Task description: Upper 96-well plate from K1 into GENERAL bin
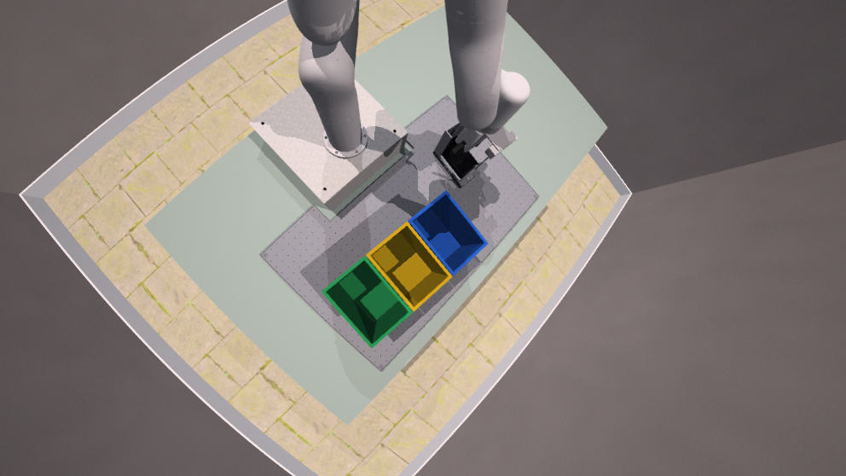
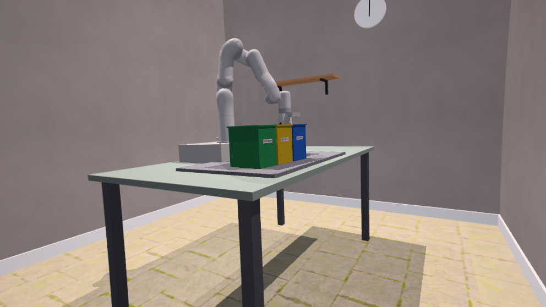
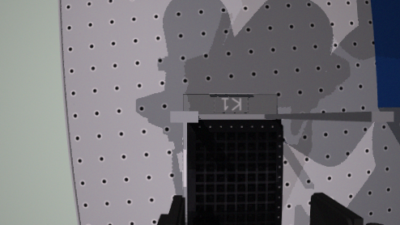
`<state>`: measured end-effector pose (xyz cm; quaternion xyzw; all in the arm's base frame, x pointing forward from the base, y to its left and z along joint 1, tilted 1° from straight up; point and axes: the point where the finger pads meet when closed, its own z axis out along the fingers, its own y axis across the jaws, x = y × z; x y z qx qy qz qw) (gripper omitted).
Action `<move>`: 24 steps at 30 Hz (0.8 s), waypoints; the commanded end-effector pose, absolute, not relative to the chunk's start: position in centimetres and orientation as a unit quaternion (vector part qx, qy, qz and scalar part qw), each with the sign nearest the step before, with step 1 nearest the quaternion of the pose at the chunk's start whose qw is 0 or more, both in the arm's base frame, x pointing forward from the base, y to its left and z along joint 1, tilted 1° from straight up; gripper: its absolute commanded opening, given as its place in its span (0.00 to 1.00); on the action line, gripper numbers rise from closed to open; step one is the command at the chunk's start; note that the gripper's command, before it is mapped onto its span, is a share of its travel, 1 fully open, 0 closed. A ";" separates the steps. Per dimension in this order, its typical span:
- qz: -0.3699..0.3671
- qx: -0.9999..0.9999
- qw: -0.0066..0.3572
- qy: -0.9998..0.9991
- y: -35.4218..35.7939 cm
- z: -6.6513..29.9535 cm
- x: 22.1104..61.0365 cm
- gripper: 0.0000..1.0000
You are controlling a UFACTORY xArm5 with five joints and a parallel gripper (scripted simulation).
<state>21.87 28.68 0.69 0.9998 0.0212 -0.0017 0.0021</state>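
Black and gridded with rows of small wells, the upper plate (image 3: pixel 234 170) sits in rack K1 (image 3: pixel 231 104) on the perforated grey board (image 3: pixel 117 101), its long side running away from the label. Pale dots rim its edges. From the top view the plate (image 1: pixel 462 159) lies just beside the blue bin (image 1: pixel 448 232), with the yellow bin (image 1: pixel 408 266) and green bin (image 1: pixel 367 300) lined up further along; all three stand upright on the counter (image 2: pixel 213 183).

Both fingers are spread fully wide, one on each long side of the plate, apart from it and pinching nothing. The gripper (image 3: pixel 253 214) hangs directly above the plate.
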 end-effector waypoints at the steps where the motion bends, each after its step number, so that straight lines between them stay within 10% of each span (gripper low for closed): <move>1: 0.000 1.000 0.001 0.021 28.8 0.4 22.0 1.00; 24: 0.000 1.000 0.001 0.021 28.8 -2.0 21.9 1.00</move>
